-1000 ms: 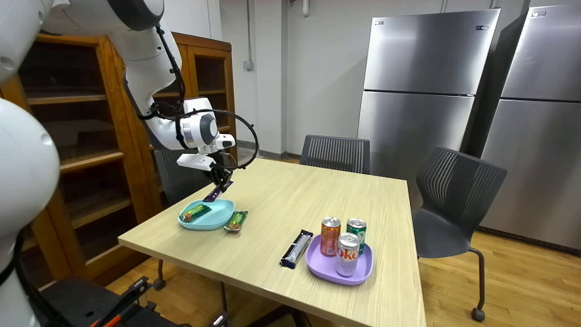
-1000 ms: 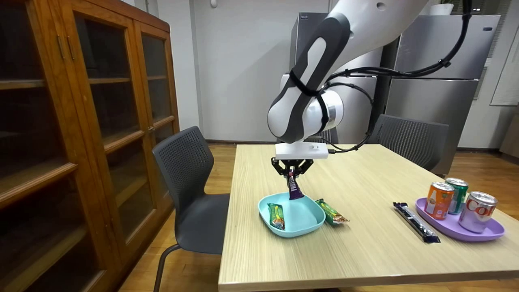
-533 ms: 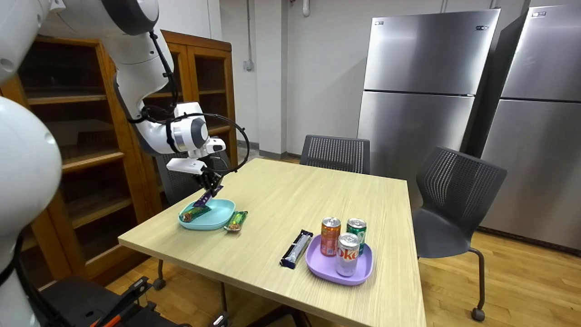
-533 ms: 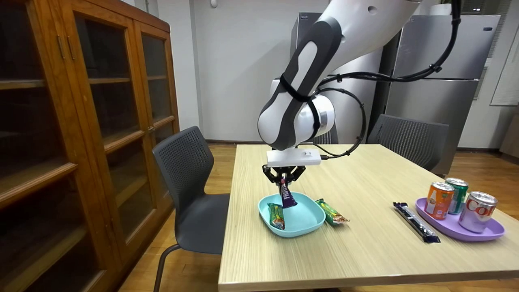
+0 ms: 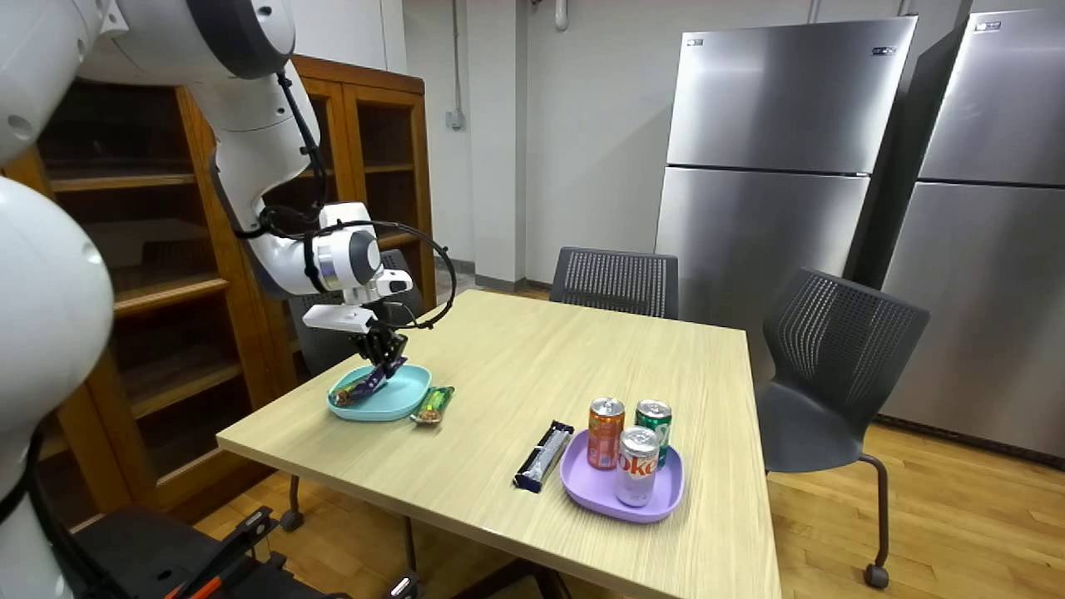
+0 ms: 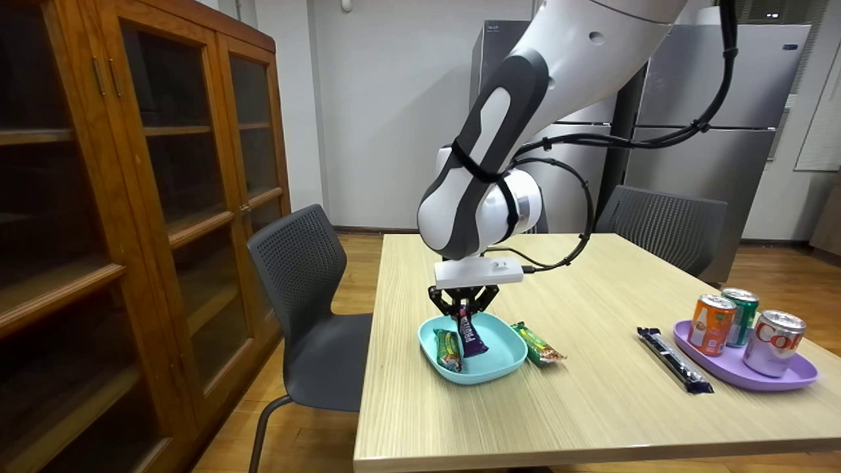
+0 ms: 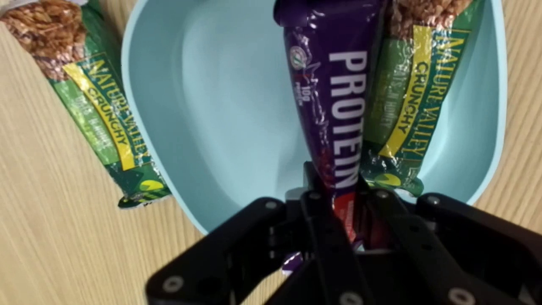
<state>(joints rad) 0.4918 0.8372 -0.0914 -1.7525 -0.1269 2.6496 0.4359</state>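
Jaws: we see the gripper [image 7: 341,190] closed on the purple bar [image 7: 330,97], pinching it near one end.
Purple bar: hangs from the jaws over the blue tray [image 7: 228,97]; we cannot tell whether its free end touches the tray floor.
Long axis: slants down and away from the jaws; we read PROTEIN along it in the wrist view, last letter nearest the jaws.
Blue tray: under the jaws; one green bar [image 7: 417,93] lies in it, ahead and right of the jaws in the wrist view.
Loose green bar [image 7: 97,106]: on the table [image 6: 591,420] just outside the blue tray, left of the jaws in the wrist view.
Purple tray [image 6: 728,369]: well apart from the jaws; we count three upright cans in it: orange can [image 6: 711,325], green can [image 6: 742,315], silver can [image 6: 774,345].
Dark bar [image 6: 675,360]: on the table beside the purple tray, on the side toward the jaws.
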